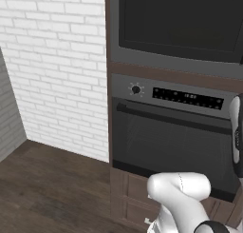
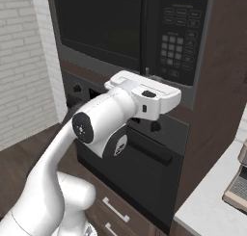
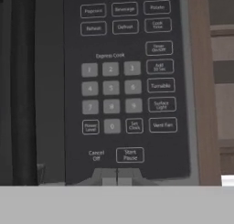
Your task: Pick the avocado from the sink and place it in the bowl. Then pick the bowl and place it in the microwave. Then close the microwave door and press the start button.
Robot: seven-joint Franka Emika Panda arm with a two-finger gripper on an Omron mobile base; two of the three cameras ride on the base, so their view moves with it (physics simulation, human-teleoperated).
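The microwave is built into the dark cabinet, directly above the oven with its knob and bar handle. The microwave door is closed, flat against the front, and its dark glass window is to the left of the control panel.

The gripper is at the lower edge of the microwave, just below the control panel, and the white hand is pressed close to the front. In the hand view the two fingertips stand side by side with almost no gap, and nothing is between them. They are just under the Start/Pause button, which is in the bottom row of the control panel, right of the Cancel/Off label. The number keys are above this button.

To the right of the microwave, lower down, there is a light counter with part of a grey appliance on it.
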